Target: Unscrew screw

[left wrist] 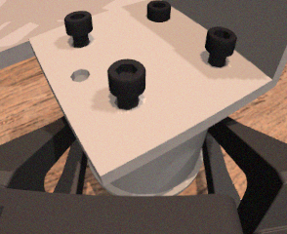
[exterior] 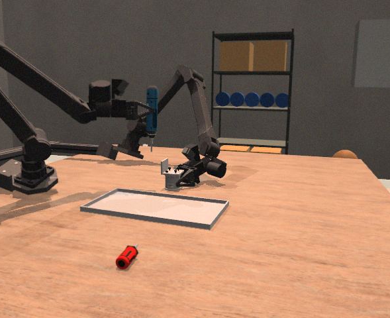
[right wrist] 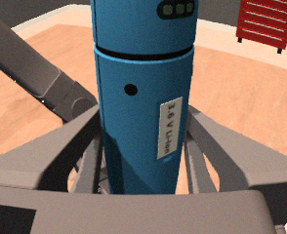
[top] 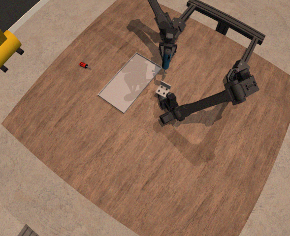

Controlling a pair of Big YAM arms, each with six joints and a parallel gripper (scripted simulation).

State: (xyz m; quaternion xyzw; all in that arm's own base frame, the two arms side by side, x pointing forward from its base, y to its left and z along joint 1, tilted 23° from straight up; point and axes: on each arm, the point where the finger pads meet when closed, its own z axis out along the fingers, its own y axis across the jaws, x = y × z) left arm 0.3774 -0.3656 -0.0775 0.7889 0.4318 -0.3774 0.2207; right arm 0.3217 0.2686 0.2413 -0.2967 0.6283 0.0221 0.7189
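Note:
My left gripper [exterior: 180, 182] [left wrist: 144, 115] is shut on the grey joint module [exterior: 172, 182] [left wrist: 155, 171], which stands upright. The L-shaped bracket [top: 162, 90] [exterior: 164, 166] [left wrist: 148, 63] sits on top. In the left wrist view the near screw [left wrist: 126, 80], left screw [left wrist: 78, 26] and right screw [left wrist: 221, 44] stand raised with shanks showing. The far screw [left wrist: 159, 11] sits low, no shank visible. My right gripper [exterior: 151, 110] [right wrist: 143, 114] is shut on the electric screwdriver [top: 166, 62] [exterior: 151, 119] [right wrist: 143, 73], upright with its bit down, above and beside the module, touching no screw.
A shallow tray [top: 123, 112] [exterior: 147, 218] lies beside the module. A red hand screwdriver [top: 83, 64] [exterior: 126, 257] lies beyond the tray. The left arm [top: 203, 103] reaches low over the table to the module. A dark frame [top: 226, 18] stands behind the arm bases.

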